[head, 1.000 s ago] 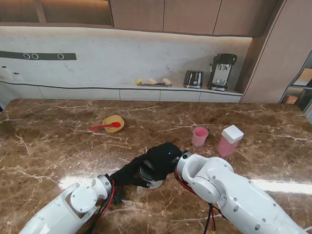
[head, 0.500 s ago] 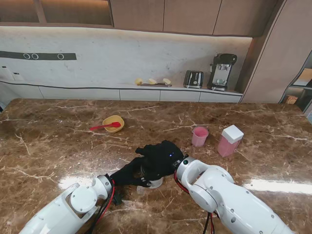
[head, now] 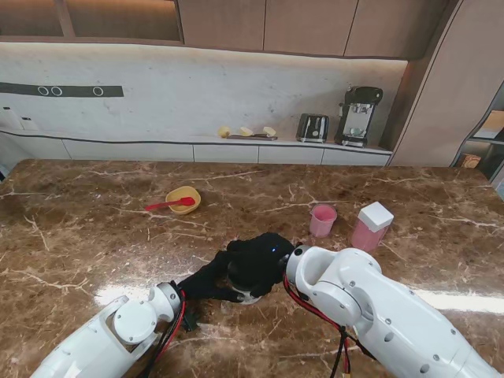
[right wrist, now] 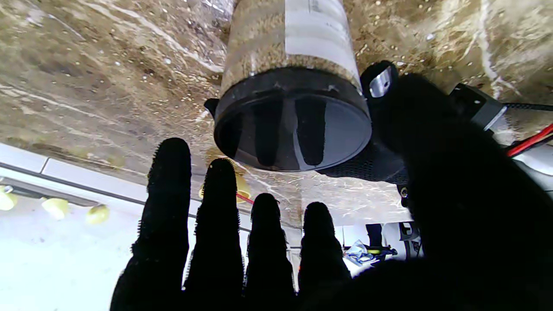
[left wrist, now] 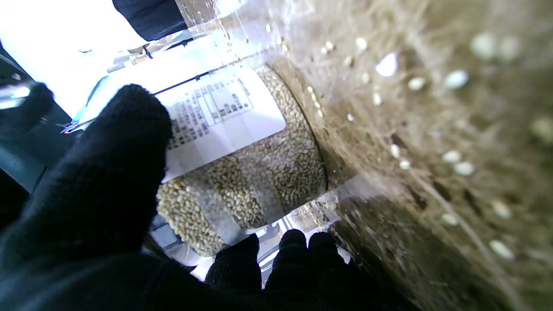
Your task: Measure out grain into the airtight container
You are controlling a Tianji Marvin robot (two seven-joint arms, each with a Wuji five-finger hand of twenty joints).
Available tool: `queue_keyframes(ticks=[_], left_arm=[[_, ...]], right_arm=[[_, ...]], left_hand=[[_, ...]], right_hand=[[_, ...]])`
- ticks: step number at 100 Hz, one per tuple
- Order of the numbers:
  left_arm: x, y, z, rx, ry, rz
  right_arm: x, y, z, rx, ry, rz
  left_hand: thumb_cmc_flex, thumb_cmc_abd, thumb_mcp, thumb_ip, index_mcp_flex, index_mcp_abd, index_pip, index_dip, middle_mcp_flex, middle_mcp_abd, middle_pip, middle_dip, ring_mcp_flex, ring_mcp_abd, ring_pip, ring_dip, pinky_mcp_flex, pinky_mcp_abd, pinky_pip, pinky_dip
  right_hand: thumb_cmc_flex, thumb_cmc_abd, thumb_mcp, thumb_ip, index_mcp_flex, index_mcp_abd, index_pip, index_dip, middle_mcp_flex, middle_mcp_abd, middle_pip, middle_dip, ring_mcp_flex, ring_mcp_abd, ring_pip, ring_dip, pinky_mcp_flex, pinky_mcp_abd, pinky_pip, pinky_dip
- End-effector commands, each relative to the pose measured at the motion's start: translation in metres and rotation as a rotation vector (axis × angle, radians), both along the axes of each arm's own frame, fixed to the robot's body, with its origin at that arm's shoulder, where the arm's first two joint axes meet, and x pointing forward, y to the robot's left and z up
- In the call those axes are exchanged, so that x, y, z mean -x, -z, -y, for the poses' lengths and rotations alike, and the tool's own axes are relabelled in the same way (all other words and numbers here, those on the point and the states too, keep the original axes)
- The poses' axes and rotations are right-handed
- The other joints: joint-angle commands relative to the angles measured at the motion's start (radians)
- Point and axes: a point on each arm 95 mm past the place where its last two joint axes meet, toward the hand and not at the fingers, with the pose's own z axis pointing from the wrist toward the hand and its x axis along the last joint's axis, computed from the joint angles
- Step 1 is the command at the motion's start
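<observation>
A clear grain jar point(left wrist: 242, 172) with a white label point(left wrist: 216, 116) and a black lid point(right wrist: 293, 125) stands on the marble table near me, at the middle. My left hand point(head: 206, 282) wraps the jar's side, thumb point(left wrist: 108, 172) on the label, and is shut on the jar. My right hand point(head: 256, 260) hovers over the lid, its fingers point(right wrist: 216, 233) straight and apart, holding nothing. Farther off on the right stand a pink cup point(head: 323, 220) and a pink container with a white lid point(head: 371, 227).
A yellow bowl point(head: 183, 199) with a red spoon point(head: 167, 205) sits farther from me on the left. Scattered grains lie on the table point(left wrist: 432, 129) around the jar. A toaster point(head: 313, 127) and a coffee machine point(head: 358, 115) stand on the back counter.
A second ago my right hand's fingers were less open and a little lower over the jar; now they are wider open and a little higher. The left hand and jar stayed put.
</observation>
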Motion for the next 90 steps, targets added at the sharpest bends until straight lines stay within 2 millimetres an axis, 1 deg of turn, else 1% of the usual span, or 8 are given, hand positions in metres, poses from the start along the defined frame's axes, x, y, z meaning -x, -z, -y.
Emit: queue_keyframes(ticks=[1, 6, 17, 41, 60, 81, 85, 90], left_arm=[[0.023, 0.034, -0.011, -0.065, -0.003, -0.099], [0.023, 0.034, -0.011, -0.066, -0.004, -0.100], [0.023, 0.034, -0.012, -0.067, -0.006, -0.103], [0.022, 0.037, -0.009, -0.067, 0.004, -0.114], [0.021, 0.038, -0.006, -0.068, 0.010, -0.121], [0.021, 0.039, -0.005, -0.066, 0.013, -0.125], [0.021, 0.039, -0.005, -0.066, 0.012, -0.126], [0.021, 0.039, -0.005, -0.066, 0.012, -0.125]], right_arm=[[-0.007, 0.008, 0.004, 0.025, 0.016, -0.003], [-0.009, 0.012, 0.003, 0.020, 0.018, -0.014], [-0.011, 0.018, 0.001, 0.000, 0.016, -0.026], [-0.012, 0.027, -0.002, -0.051, 0.023, -0.053], [-0.012, 0.032, -0.003, -0.086, 0.030, -0.051], [-0.011, 0.040, -0.007, -0.124, 0.074, 0.034], [-0.010, 0.042, -0.009, -0.127, 0.080, 0.053], [-0.009, 0.043, -0.010, -0.112, 0.084, 0.079]], left_hand=[[0.025, 0.041, 0.055, 0.038, 0.030, -0.086, 0.373, 0.021, -0.020, -0.001, -0.006, 0.013, -0.019, 0.238, 0.004, 0.010, 0.108, 0.470, 0.185, 0.113], [0.026, 0.039, 0.058, 0.038, 0.032, -0.092, 0.382, 0.028, -0.020, -0.001, -0.006, 0.013, -0.019, 0.239, 0.003, 0.010, 0.108, 0.470, 0.185, 0.114], [0.025, 0.043, 0.065, 0.038, 0.036, -0.112, 0.416, 0.054, -0.020, -0.002, -0.005, 0.014, -0.019, 0.239, 0.002, 0.009, 0.108, 0.470, 0.184, 0.115], [0.023, 0.034, 0.068, 0.035, 0.042, -0.102, 0.458, 0.089, -0.020, -0.003, -0.006, 0.014, -0.019, 0.238, 0.001, 0.009, 0.109, 0.469, 0.182, 0.115], [0.026, 0.035, 0.066, 0.035, 0.044, -0.085, 0.451, 0.086, -0.020, -0.003, -0.007, 0.012, -0.019, 0.237, 0.002, 0.010, 0.109, 0.467, 0.184, 0.117], [0.030, 0.043, 0.080, 0.038, 0.056, -0.107, 0.513, 0.127, -0.020, -0.002, -0.005, 0.015, -0.020, 0.237, 0.001, 0.011, 0.108, 0.469, 0.183, 0.118], [0.029, 0.044, 0.086, 0.038, 0.055, -0.111, 0.533, 0.144, -0.020, -0.003, -0.005, 0.016, -0.019, 0.236, 0.001, 0.012, 0.109, 0.469, 0.183, 0.118], [0.030, 0.047, 0.090, 0.038, 0.058, -0.115, 0.545, 0.154, -0.021, -0.003, -0.005, 0.016, -0.020, 0.237, 0.001, 0.012, 0.109, 0.468, 0.183, 0.118]], right_hand=[[-0.002, -0.086, 0.185, -0.034, -0.023, -0.018, -0.011, 0.026, -0.022, 0.007, 0.030, -0.016, 0.062, -0.004, 0.026, 0.002, 0.041, 0.005, 0.042, 0.019], [-0.011, -0.107, 0.255, -0.051, -0.012, -0.028, 0.003, 0.038, -0.002, 0.003, 0.053, -0.006, 0.099, -0.014, 0.047, 0.018, 0.070, -0.003, 0.062, 0.018], [0.000, -0.110, 0.294, -0.063, 0.041, -0.042, 0.067, 0.079, 0.091, -0.020, 0.134, 0.047, 0.187, -0.050, 0.110, 0.069, 0.129, -0.025, 0.108, 0.013], [0.020, -0.081, 0.322, -0.062, 0.215, -0.086, 0.208, 0.149, 0.255, -0.058, 0.267, 0.172, 0.294, -0.083, 0.227, 0.155, 0.223, -0.053, 0.187, -0.008], [-0.032, -0.027, 0.303, -0.064, 0.291, -0.097, 0.311, 0.192, 0.333, -0.067, 0.305, 0.225, 0.344, -0.091, 0.302, 0.193, 0.270, -0.065, 0.243, -0.022], [-0.282, 0.076, 0.118, -0.060, 0.315, 0.036, 0.390, 0.228, 0.507, -0.061, 0.408, 0.280, 0.524, -0.095, 0.480, 0.249, 0.423, -0.102, 0.438, -0.017], [-0.285, 0.100, 0.058, -0.048, 0.316, 0.042, 0.391, 0.221, 0.545, -0.062, 0.425, 0.286, 0.557, -0.090, 0.502, 0.251, 0.451, -0.104, 0.476, -0.023], [-0.299, 0.194, -0.089, -0.020, 0.306, 0.054, 0.378, 0.201, 0.580, -0.066, 0.432, 0.285, 0.591, -0.091, 0.521, 0.251, 0.481, -0.114, 0.518, -0.039]])
